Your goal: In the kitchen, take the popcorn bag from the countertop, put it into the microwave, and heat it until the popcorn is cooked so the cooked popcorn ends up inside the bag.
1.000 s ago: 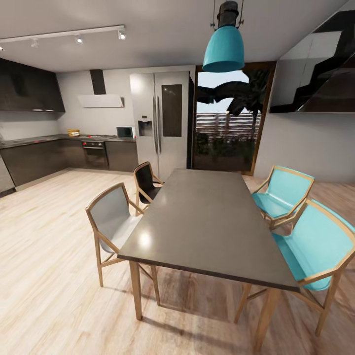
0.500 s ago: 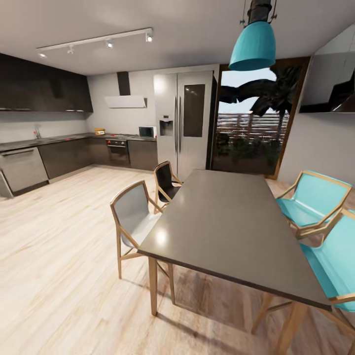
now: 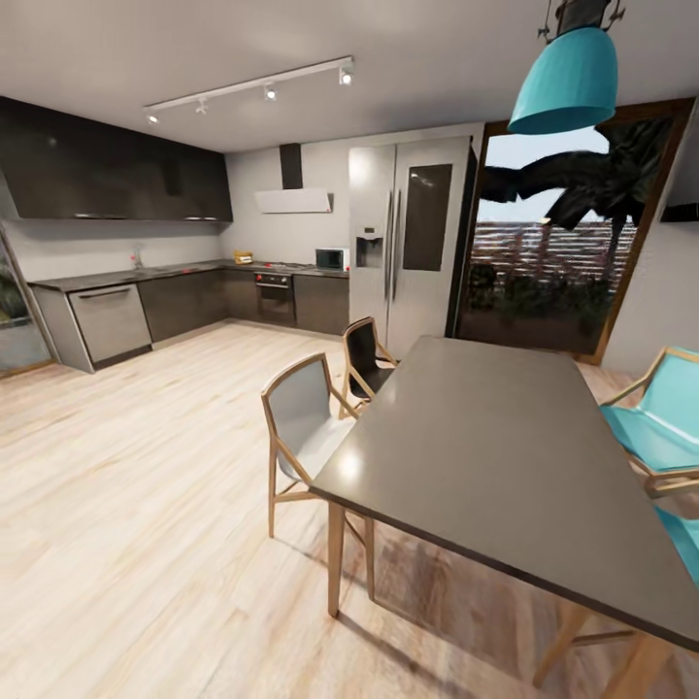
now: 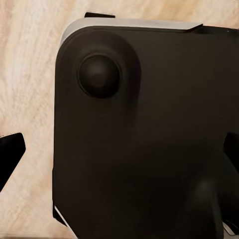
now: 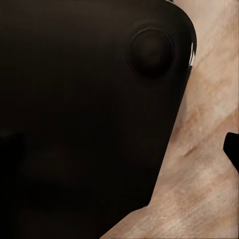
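Note:
The microwave (image 3: 331,258) is a small pale box with a dark door, far off on the grey countertop (image 3: 126,277) beside the fridge. A small tan thing (image 3: 243,257) stands further along that countertop, too small to tell if it is the popcorn bag. No popcorn can be made out. In the left wrist view my left gripper (image 4: 119,154) hangs over my dark base and the wooden floor, its fingertips (image 4: 11,152) wide apart and holding nothing. In the right wrist view my right gripper (image 5: 119,149) is likewise spread, with one fingertip (image 5: 232,148) at the frame's edge.
A dark dining table (image 3: 485,456) stands close at the right, with a grey chair (image 3: 303,427) and a black chair (image 3: 364,354) on its near side and teal chairs (image 3: 665,417) beyond. A wide wooden floor (image 3: 146,466) leads to the kitchen cabinets, built-in oven (image 3: 276,296) and steel fridge (image 3: 408,243).
The whole picture has slid to the right, so the camera has turned left toward the kitchen. The table, chairs and counter things kept their places in the room.

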You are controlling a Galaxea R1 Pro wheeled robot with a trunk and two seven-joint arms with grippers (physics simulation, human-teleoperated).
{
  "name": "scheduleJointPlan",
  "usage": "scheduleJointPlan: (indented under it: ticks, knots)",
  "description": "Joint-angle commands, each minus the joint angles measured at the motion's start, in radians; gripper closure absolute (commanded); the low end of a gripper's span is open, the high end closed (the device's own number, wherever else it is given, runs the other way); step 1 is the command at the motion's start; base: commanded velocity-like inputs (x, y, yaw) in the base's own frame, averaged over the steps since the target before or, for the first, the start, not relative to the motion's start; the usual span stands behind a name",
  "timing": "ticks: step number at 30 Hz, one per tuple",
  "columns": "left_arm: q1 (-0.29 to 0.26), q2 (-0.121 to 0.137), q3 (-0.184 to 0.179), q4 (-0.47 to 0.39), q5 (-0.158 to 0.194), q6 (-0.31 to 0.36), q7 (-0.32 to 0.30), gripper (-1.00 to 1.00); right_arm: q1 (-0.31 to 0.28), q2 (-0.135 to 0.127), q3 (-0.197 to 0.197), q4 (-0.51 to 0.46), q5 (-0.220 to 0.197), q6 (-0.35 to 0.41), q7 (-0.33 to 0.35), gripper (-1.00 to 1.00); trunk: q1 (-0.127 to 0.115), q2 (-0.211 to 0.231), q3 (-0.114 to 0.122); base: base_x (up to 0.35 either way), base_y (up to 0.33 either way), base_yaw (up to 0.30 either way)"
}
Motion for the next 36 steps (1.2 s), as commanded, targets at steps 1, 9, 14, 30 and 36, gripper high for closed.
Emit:
scheduleJointPlan:
  ticks: [1,9,14,30,36]
  knots:
    - [0.000,0.000,0.001,-0.001,0.010,-0.001,0.000,-1.00,0.000,0.000,0.002,0.000,0.006,-0.005,0.000,-1.00,0.000,0.000,-0.001,0.000,0.000,0.276]
    - [0.000,-0.002,0.000,-0.001,0.010,-0.001,0.000,-1.00,0.000,0.001,0.002,0.000,0.006,-0.007,0.000,-1.00,0.000,0.000,-0.001,0.000,0.000,0.276]
    - [0.000,-0.002,0.001,-0.001,0.010,-0.001,0.000,-1.00,0.000,0.001,0.002,0.000,0.006,-0.009,0.000,-1.00,0.000,0.000,-0.001,0.000,0.000,0.276]
    - [0.000,-0.002,0.001,-0.001,0.013,-0.002,0.007,-1.00,0.000,0.001,0.002,0.000,0.005,-0.009,0.000,-1.00,0.000,0.000,-0.001,0.000,0.000,0.276]
    - [0.000,0.000,-0.001,-0.001,0.093,-0.003,0.008,-1.00,0.000,0.001,0.002,0.000,0.004,-0.009,0.000,-1.00,0.000,0.000,-0.001,0.000,0.000,0.282]
